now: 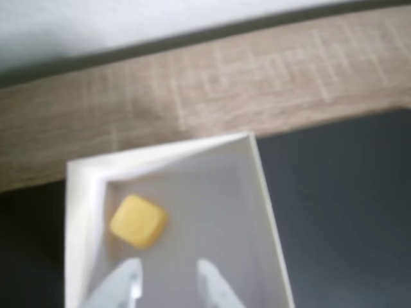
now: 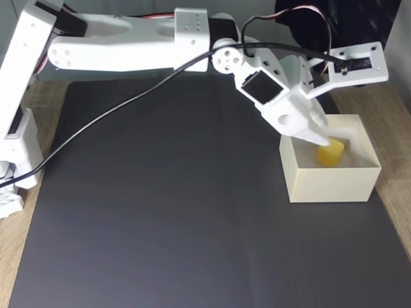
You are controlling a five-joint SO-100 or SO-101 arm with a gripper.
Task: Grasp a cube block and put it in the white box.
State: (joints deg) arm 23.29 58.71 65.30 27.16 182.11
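Yellow cube block (image 1: 138, 221) (tilted) lying inside white box (image 1: 270, 212).

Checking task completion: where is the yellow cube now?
The yellow cube lies inside the white box, left of the open gripper in the wrist view.

You are working at a hobbyist's desk, a home or small workshop bench by the look of it: a light oak-grain wooden tabletop (image 2: 395, 183) carries a large matte black rectangular mat (image 2: 167, 212). At the mat's left edge in the fixed view stands the base of a white 3D-printed plastic arm (image 2: 122, 48), with loose black cables (image 2: 96, 131) draped over the mat.
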